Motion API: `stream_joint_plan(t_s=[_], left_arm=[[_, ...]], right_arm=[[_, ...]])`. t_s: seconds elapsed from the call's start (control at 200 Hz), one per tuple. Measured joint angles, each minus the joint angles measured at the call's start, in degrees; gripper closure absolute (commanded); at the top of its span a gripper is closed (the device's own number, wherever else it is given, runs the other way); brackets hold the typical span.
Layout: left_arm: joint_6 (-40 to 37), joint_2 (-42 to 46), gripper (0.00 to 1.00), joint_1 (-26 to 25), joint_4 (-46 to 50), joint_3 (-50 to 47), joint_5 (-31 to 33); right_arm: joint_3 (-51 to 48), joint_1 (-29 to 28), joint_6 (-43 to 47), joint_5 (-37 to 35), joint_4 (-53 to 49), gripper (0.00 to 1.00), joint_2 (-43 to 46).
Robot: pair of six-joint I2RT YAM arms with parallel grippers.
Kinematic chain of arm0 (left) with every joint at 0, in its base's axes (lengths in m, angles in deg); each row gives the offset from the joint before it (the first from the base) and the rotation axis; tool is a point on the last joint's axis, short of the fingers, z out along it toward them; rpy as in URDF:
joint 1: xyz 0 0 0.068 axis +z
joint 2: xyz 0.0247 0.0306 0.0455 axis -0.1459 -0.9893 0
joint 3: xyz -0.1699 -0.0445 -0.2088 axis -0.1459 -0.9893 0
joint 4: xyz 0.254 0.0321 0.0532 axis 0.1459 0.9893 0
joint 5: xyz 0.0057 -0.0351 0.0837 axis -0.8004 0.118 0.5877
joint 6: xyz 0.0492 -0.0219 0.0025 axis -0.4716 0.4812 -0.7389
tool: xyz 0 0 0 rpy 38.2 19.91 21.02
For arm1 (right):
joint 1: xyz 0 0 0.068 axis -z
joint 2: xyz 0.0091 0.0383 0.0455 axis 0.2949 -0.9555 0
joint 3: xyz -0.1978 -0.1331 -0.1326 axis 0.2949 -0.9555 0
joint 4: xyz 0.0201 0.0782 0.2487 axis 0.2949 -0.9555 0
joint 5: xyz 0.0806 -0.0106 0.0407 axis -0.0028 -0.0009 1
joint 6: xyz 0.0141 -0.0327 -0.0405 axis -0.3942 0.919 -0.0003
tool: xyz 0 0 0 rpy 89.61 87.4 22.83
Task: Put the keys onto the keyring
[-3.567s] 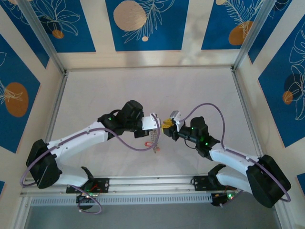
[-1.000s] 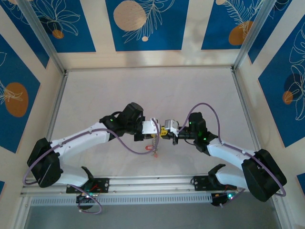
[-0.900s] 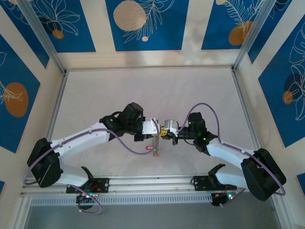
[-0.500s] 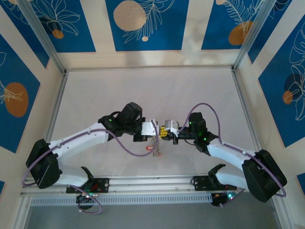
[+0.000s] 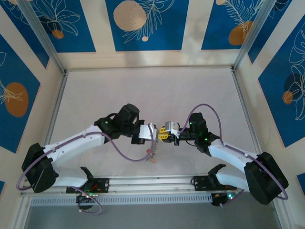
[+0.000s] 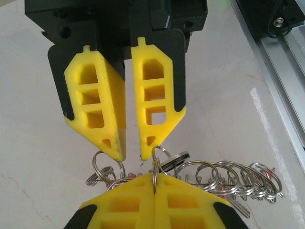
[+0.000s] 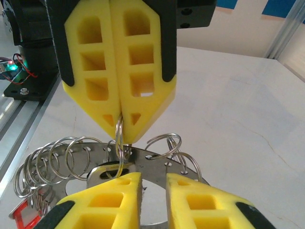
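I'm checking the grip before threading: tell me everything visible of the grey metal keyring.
The grey metal keyring is a flat, shiny band pierced with small holes, many carrying thin silver wire split rings. It hangs tilted from one split ring pinched in the shut left gripper. A red key head dangles at one side. The right gripper, slightly open, sits close beside it.

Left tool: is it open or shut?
Shut: the left tool has its yellow fingers pressed together, pinching a small ring on the keyring.
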Motion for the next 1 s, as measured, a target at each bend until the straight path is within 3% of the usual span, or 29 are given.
stream_joint_plan(t_s=[0.415, 0.66, 0.895, 1.0], left_arm=[[-0.7, 0.0, 1.0, 0.0, 0.0, -0.4, 0.0], [-0.9, 0.0, 1.0, 0.0, -0.1, -0.8, 0.0], [-0.9, 0.3, 1.0, 0.0, -0.2, -1.4, -0.1], [-0.9, 1.1, 1.0, 0.0, -0.5, -2.1, 0.1]], right_arm=[[-1.9, -0.3, 2.9, -0.9, -2.4, 0.72, 8.7], [-1.5, -2.4, 3.4, -0.9, -3.6, 0.69, 6.5], [-1.1, -3.1, 2.1, -1.3, -3.2, 0.96, 2.8], [-1.0, -3.1, 1.2, -1.3, -2.4, 1.0, 1.9]])
